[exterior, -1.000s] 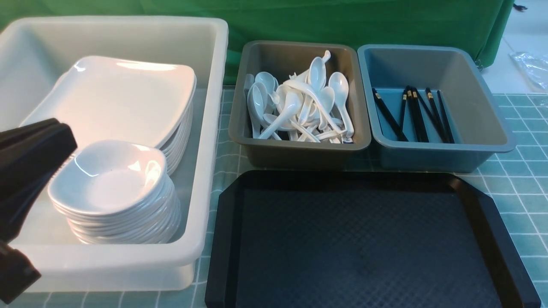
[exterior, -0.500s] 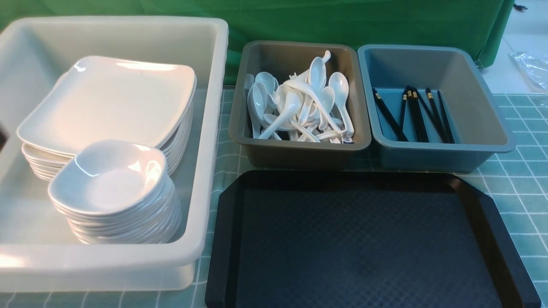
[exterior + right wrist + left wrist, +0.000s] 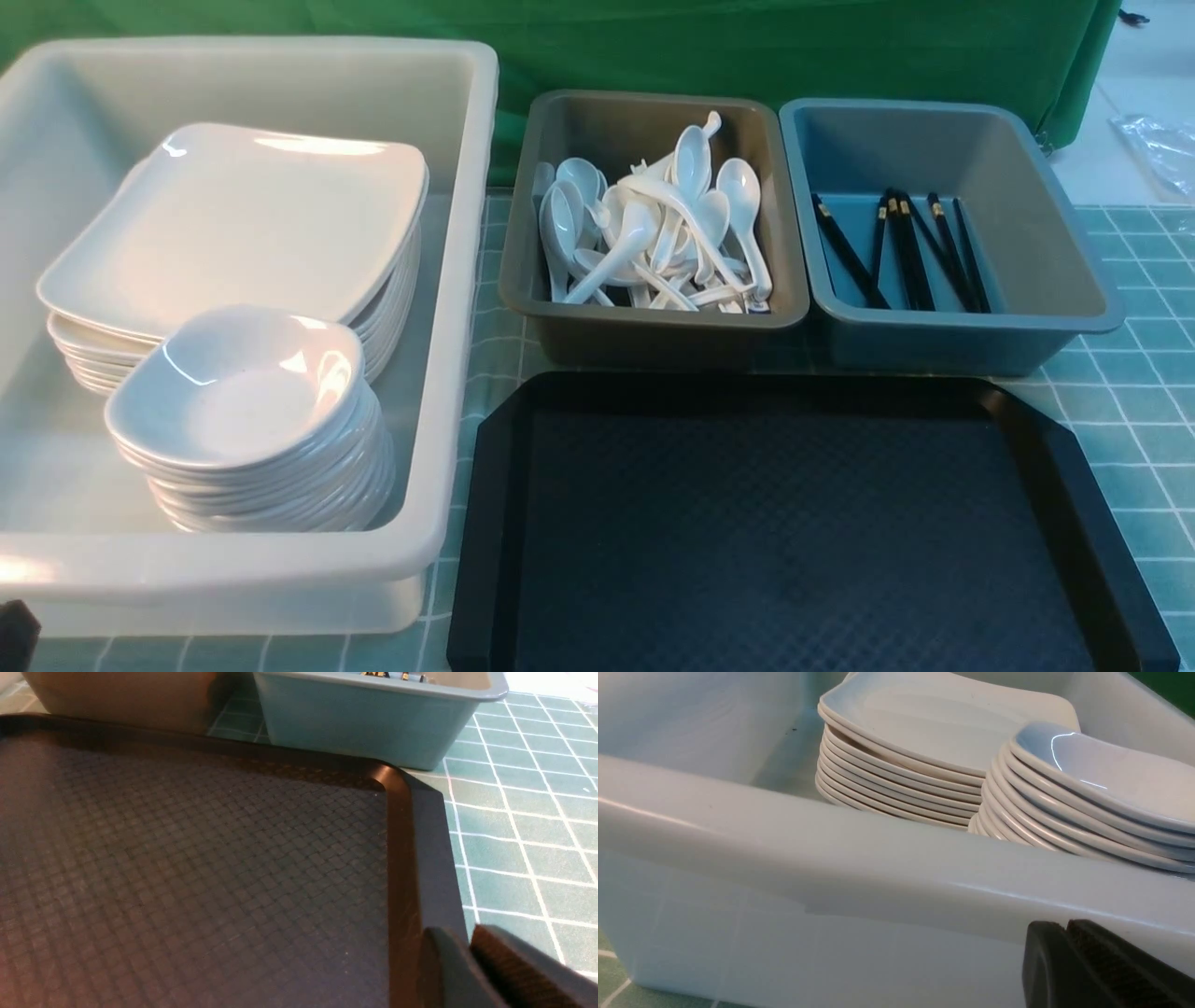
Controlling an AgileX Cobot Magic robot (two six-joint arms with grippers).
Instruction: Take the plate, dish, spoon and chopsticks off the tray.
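The black tray (image 3: 803, 523) lies bare at the near centre of the table, its textured floor carrying nothing, so the clearing looks finished. At its ten o'clock, inside a large white tub (image 3: 448, 280), the top plate (image 3: 243, 219) crowns a stack of its kind, and the top dish (image 3: 233, 387) sits on a taller stack just in front, the two stacks close together. At twelve o'clock a grey bin (image 3: 653, 327) holds a tangle of white pieces among which the spoon cannot be singled out; at one o'clock a blue-grey bin (image 3: 971, 327) holds the chopsticks (image 3: 901, 252) lying loose on its floor. The glazed ware looks stiff, slippery and chippable, best taken by the rim; the sticks are light and prone to roll. The left gripper (image 3: 1069, 933) is closed and empty outside the tub's near wall; the right gripper (image 3: 472, 938) hangs over the tray's corner rim, holding nothing, its jaws too cropped to judge.
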